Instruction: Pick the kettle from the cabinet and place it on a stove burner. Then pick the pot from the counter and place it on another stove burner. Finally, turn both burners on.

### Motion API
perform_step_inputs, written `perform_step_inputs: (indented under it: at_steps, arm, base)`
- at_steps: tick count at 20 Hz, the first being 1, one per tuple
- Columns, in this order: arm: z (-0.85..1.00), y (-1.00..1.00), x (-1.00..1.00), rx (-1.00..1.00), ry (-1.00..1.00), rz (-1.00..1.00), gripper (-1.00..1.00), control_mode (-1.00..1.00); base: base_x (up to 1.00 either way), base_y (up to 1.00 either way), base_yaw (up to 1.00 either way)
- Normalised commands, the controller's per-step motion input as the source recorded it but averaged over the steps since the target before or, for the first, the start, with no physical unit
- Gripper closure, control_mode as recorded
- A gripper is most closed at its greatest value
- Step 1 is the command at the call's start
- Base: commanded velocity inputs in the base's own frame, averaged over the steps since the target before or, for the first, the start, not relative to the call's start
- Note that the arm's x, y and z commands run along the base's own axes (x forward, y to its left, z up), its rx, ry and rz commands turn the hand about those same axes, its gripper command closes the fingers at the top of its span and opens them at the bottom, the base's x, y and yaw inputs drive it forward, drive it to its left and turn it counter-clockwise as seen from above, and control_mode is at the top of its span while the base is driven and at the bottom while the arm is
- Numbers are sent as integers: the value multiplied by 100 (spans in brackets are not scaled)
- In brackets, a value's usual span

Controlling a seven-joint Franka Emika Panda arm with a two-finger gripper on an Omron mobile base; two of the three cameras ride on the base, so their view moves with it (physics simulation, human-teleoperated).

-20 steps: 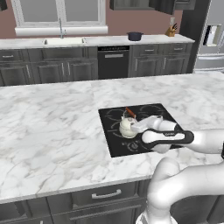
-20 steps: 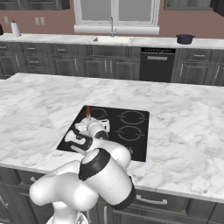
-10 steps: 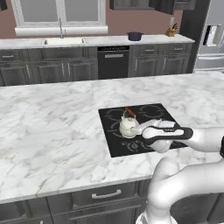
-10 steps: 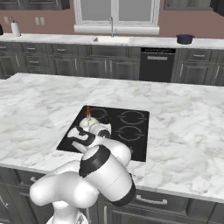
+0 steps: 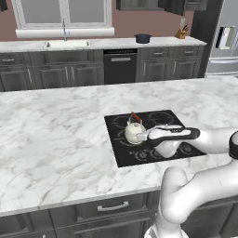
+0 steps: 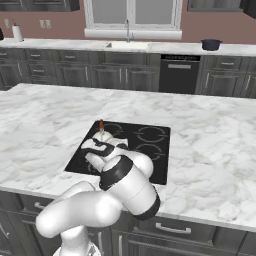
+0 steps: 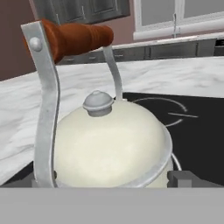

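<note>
**Kettle set on burner; pincer still close and spread**

Since the earlier frames the arm has stayed close to the kettle [image 5: 135,132], which stays upright on a near-left ring of the cooktop [image 5: 153,136] in the island surface [image 5: 56,135]. The pincer [image 5: 149,135] stands spread just beside it, holding nothing. Judged step: the kettle is placed, the pot [image 5: 143,38] comes next. It sits on the far surface, contents indiscernible, and likely calls for a drive over.

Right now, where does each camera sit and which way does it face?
Left base view: behind the arm's left, facing the black glass cooktop; white arm enters lower right.
Right base view: behind its right, same cooktop; arm from lower left.
Hand view: on the hand, facing the cream-white kettle close up.
Both base views share the dark pot on the far counter.
</note>
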Motion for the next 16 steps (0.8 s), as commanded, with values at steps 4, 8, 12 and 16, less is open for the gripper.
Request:
perform_step_inputs:
  at_steps: [4,8,12,16]
  arm:
    - [-30,19,23,0,0,0,-100,-100]
    - [-35,13,-7,0,0,0,-100,-100]
    - [-4,-3,-46,0,-5,0,-100,-100]
    - [0,-10,-33,0,-7,0,-100,-100]
  base:
    - [0,0,0]
    - [0,0,0]
    - [0,0,0]
    - [0,0,0]
